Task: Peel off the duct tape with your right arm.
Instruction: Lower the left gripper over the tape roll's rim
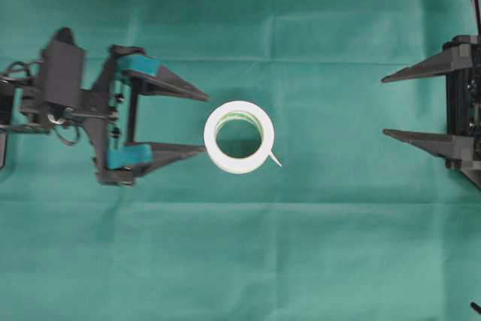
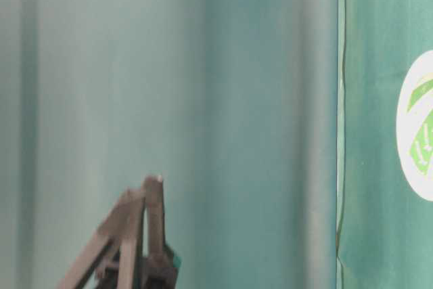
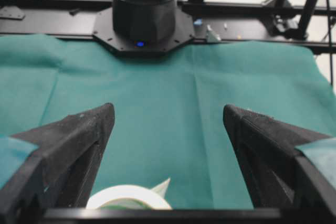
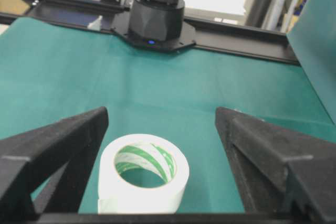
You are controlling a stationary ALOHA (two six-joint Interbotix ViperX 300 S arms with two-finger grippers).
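- Duct tape (image 1: pixel 239 137): 1 white roll lying flat on the green cloth (image 1: pixel 301 261) over the bench, near the middle of the overhead view. The ring's axis stands upright, so the hole faces up; the pale green core shows inside.
- Tail: a short white strip sticks out from the roll's lower right rim in the overhead view, pointing right and slightly down, toward the right arm's side.
- Left hand (image 1: pixel 207 125): just left of the roll, fingers pointing right at it. Jaws spread wide, narrower than the roll, holding nothing. Fingertips sit close to the roll's left edge; I cannot tell if they touch. Teal pads (image 1: pixel 137 64) visible at the finger bases.
- Right hand (image 1: pixel 383 106): at the far right edge, well apart from the roll, 2 long black fingers pointing left. Jaws wide apart, empty.
- Right wrist view: roll lies between the 2 finger silhouettes, nearer the left one.
- Containers: none seen.
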